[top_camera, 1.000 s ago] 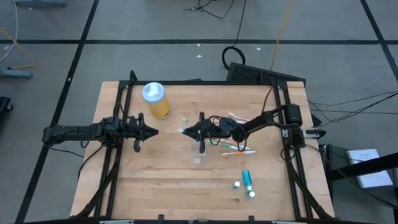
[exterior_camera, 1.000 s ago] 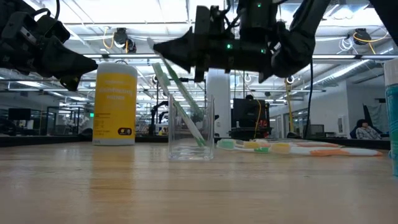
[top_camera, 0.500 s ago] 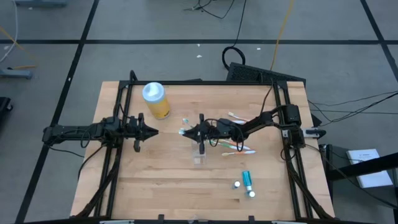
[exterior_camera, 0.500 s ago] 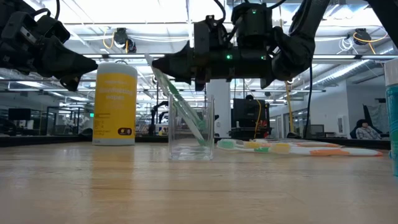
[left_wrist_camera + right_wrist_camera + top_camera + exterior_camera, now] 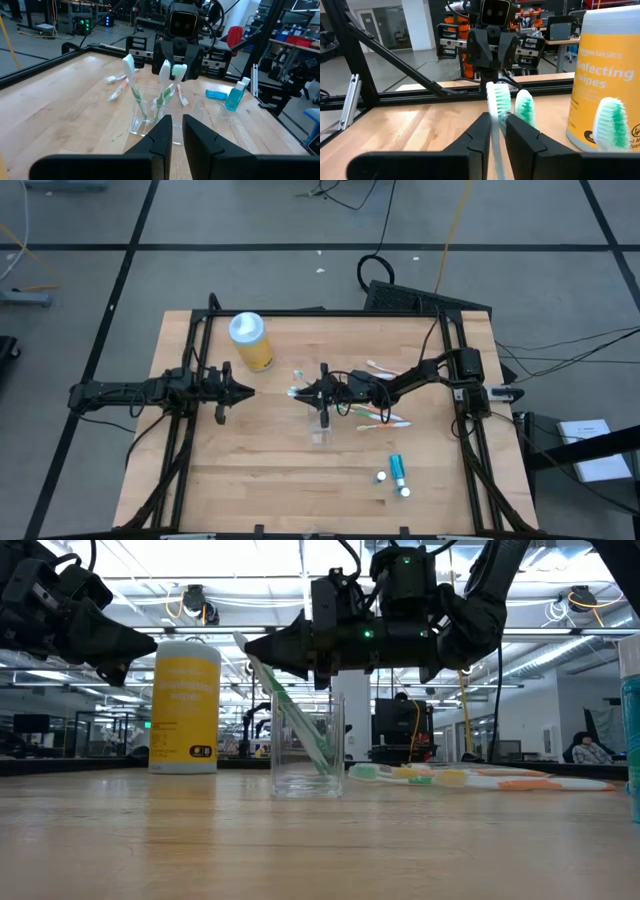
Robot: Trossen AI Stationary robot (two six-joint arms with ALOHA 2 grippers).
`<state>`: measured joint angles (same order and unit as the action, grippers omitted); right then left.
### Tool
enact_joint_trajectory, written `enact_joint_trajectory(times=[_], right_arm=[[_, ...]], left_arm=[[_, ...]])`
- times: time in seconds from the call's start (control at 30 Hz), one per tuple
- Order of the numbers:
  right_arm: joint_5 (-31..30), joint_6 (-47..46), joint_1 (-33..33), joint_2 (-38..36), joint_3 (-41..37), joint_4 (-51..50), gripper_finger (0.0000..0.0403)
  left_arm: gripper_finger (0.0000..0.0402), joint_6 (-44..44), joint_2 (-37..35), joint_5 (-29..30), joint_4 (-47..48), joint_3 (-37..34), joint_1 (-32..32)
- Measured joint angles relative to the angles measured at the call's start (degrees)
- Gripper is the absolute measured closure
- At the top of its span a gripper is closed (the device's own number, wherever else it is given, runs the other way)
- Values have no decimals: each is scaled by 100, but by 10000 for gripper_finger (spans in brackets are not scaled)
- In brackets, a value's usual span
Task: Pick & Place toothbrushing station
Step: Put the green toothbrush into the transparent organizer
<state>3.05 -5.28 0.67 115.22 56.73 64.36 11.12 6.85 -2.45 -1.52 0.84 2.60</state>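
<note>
A wooden table (image 5: 250, 470) carries cup (image 5: 307, 745), bottle (image 5: 250, 340), toothbrushes (image 5: 385, 416), tubes (image 5: 397, 470).

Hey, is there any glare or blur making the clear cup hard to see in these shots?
High view: the clear cup nearly vanishes against the wood. Low view: bright ceiling lights behind, cup outlines readable. Left wrist view: sharp enough, cup edges show faintly. Right wrist view: close toothbrush heads look soft.

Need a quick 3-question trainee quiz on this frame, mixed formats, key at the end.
1. True or false: the clear cup already holds toothbrushes.
2. Which gripper is over the cup? A) left gripper B) right gripper
3. Fill in: the yellow bottle stands on the ____ arm's side of the table.

Key:
1. True; green-and-white brushes lean inside it.
2. B; its fingers pinch a toothbrush above the cup, while the left gripper waits off to the side.
3. left.
</note>
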Motion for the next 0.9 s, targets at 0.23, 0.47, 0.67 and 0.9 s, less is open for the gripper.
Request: enact_joint_trajectory(times=[0.23,0.47,0.67,0.9], right_arm=[[-11,61,0,0,0,2,340],[-17,300,0,0,0,4,307],[-20,476,0,0,0,4,274],[-18,531,0,-37,-4,-35,247]], left_arm=[[353,1,0,-1,0,0,1],[353,1,0,0,0,-1,0],[353,0,0,-1,0,0,-1],[353,1,0,-1,-1,0,0]])
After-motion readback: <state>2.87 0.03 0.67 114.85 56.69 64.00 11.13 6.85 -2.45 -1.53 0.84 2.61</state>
